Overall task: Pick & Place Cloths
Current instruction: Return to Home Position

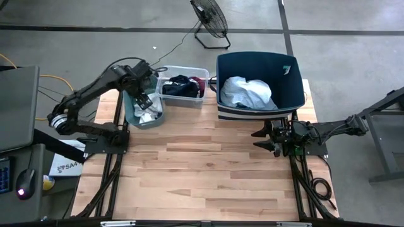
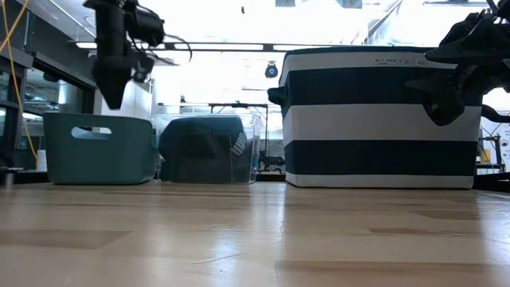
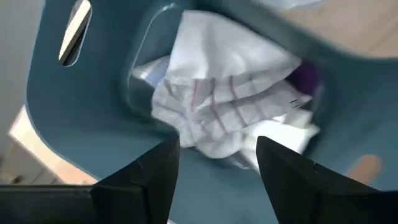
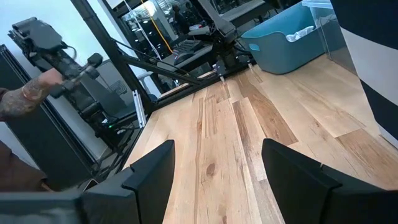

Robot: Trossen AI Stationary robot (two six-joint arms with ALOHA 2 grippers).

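Observation:
Small white cloths (image 3: 224,106) with faint checks lie bunched in the teal bin (image 1: 134,117), also seen from above (image 1: 149,113). My left gripper (image 3: 217,158) hangs open just above them, pointing steeply down into the bin (image 2: 100,147), with nothing between its fingers. Black and maroon cloths (image 1: 184,84) fill the clear bin (image 1: 163,93). A large pale cloth (image 1: 249,93) lies heaped in the navy striped basket (image 1: 287,94). My right gripper (image 4: 217,174) waits open and level above the table's right side (image 1: 265,140).
The three containers stand in a row along the table's far edge. The wooden table (image 1: 208,170) stretches toward the near edge in front of them. A fan (image 1: 211,22) stands on the floor behind. A person's arm (image 4: 28,96) shows beyond the table's left side.

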